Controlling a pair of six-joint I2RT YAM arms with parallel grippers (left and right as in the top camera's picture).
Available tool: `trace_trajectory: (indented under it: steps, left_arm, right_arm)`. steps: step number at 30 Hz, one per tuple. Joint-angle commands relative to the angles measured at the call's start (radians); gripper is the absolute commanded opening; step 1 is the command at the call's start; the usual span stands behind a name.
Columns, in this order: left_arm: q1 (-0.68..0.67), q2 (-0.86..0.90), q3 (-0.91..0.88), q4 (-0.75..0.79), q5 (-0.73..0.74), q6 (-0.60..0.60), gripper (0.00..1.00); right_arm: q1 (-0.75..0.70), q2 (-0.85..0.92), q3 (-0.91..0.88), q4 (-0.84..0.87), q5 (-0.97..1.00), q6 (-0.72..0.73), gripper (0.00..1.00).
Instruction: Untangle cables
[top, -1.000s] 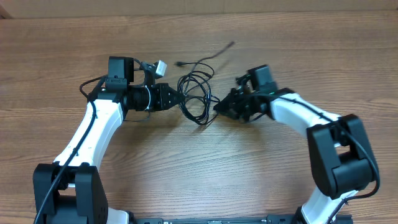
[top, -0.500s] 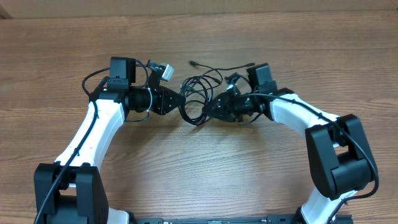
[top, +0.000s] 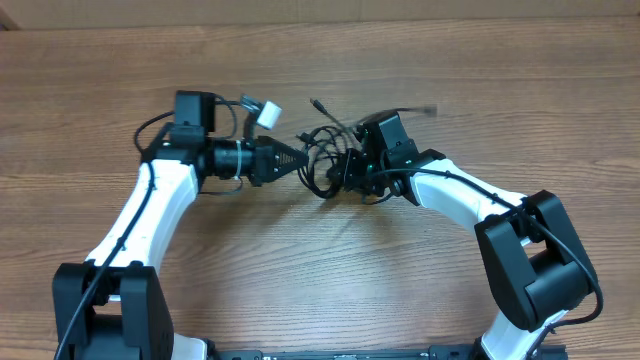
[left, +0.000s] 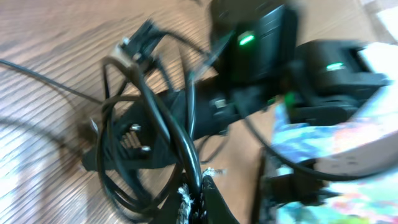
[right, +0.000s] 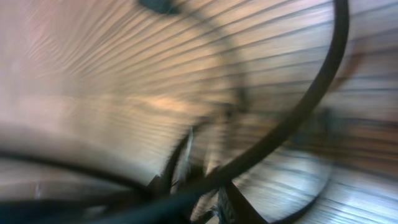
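Overhead looks straight down; 2 wrist views crowd the cables (top: 322, 162).

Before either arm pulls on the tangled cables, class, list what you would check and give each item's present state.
1. Left gripper shut on a strand of the cables: ok.
2. Right gripper holding a strand: cannot tell; its wrist view is blurred.
3. Grippers apart, bundle between them: ok.
4. Plug end clear of both grippers: ok.
5. Loops separated: not ok, coiled together.
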Motion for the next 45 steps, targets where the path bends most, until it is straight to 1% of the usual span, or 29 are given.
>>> trace_trajectory:
  steps: [1, 4, 7, 9, 11, 15, 18, 20, 23, 26, 29, 30, 31, 32, 33, 34, 36, 37, 38, 40, 41, 43, 44, 45]
  left_arm:
    - [0.066, -0.04, 0.021, 0.006, 0.309, 0.0, 0.04]
    - [0.11, -0.04, 0.022, 0.006, 0.382, -0.001, 0.04]
    - [0.15, -0.04, 0.021, 0.001, 0.376, -0.004, 0.04]
    - [0.177, -0.04, 0.021, 0.0, 0.374, -0.015, 0.04]
    - [0.205, -0.04, 0.021, 0.0, 0.373, -0.024, 0.04]
    - [0.263, -0.04, 0.021, 0.0, 0.367, -0.042, 0.04]
    - [0.298, -0.04, 0.021, -0.019, 0.336, -0.042, 0.04]
    - [0.315, -0.04, 0.021, -0.052, 0.264, -0.042, 0.04]
    - [0.315, -0.04, 0.021, -0.12, 0.073, -0.041, 0.04]
    - [0.302, -0.04, 0.021, -0.182, -0.19, -0.065, 0.04]
    - [0.284, -0.039, 0.021, -0.222, -0.489, -0.185, 0.04]
    - [0.278, -0.039, 0.021, -0.229, -0.557, -0.22, 0.12]
    - [0.27, -0.039, 0.021, -0.235, -0.61, -0.246, 0.27]
    - [0.262, -0.039, 0.021, -0.236, -0.635, -0.255, 0.45]
    - [0.253, -0.04, 0.021, -0.235, -0.645, -0.255, 0.54]
    - [0.245, -0.04, 0.021, -0.235, -0.652, -0.255, 0.6]
    - [0.225, -0.04, 0.022, -0.234, -0.66, -0.258, 0.74]
    - [0.216, -0.039, 0.022, -0.233, -0.66, -0.258, 0.77]
    - [0.205, -0.039, 0.022, -0.233, -0.66, -0.258, 0.76]
    - [0.178, -0.039, 0.022, -0.235, -0.659, -0.258, 0.68]
    - [0.16, -0.04, 0.022, -0.234, -0.66, -0.257, 0.66]
    - [0.114, -0.04, 0.022, -0.234, -0.682, -0.257, 0.66]
    - [0.087, -0.039, 0.022, -0.232, -0.705, -0.258, 0.66]
    - [0.064, -0.04, 0.022, -0.229, -0.727, -0.258, 0.67]
  right_arm:
    - [-0.032, -0.008, 0.008, -0.024, 0.189, 0.038, 0.22]
    - [-0.055, -0.008, 0.008, -0.038, 0.188, 0.038, 0.22]
    - [-0.092, -0.008, 0.016, -0.082, 0.171, 0.037, 0.22]
    - [-0.124, -0.008, 0.033, -0.144, 0.171, 0.032, 0.22]
    - [-0.164, -0.008, 0.06, -0.224, 0.185, -0.008, 0.22]
    - [-0.231, -0.008, 0.104, -0.373, 0.358, -0.096, 0.22]
    - [-0.257, -0.008, 0.113, -0.405, 0.475, -0.206, 0.23]
    - [-0.266, -0.008, 0.113, -0.409, 0.539, -0.266, 0.23]
    - [-0.266, -0.008, 0.116, -0.408, 0.583, -0.346, 0.23]
    - [-0.266, -0.008, 0.116, -0.405, 0.605, -0.353, 0.24]
    - [-0.266, -0.008, 0.121, -0.406, 0.599, -0.354, 0.24]
    - [-0.266, -0.008, 0.133, -0.417, 0.587, -0.358, 0.24]
    - [-0.266, -0.008, 0.152, -0.438, 0.559, -0.377, 0.24]
    - [-0.266, -0.008, 0.185, -0.474, 0.507, -0.418, 0.24]
    - [-0.266, -0.008, 0.22, -0.512, 0.457, -0.456, 0.25]
    - [-0.266, -0.008, 0.258, -0.556, 0.422, -0.479, 0.25]
    - [-0.266, -0.008, 0.346, -0.656, 0.381, -0.481, 0.27]
    - [-0.266, -0.008, 0.387, -0.704, 0.365, -0.481, 0.29]
    - [-0.266, -0.008, 0.43, -0.755, 0.362, -0.48, 0.33]
    - [-0.267, -0.008, 0.491, -0.834, 0.364, -0.47, 0.42]
    - [-0.273, -0.008, 0.511, -0.863, 0.363, -0.456, 0.45]
    - [-0.292, -0.008, 0.529, -0.903, 0.363, -0.413, 0.55]
    - [-0.305, -0.008, 0.528, -0.921, 0.362, -0.398, 0.58]
    - [-0.316, -0.008, 0.525, -0.939, 0.362, -0.39, 0.58]
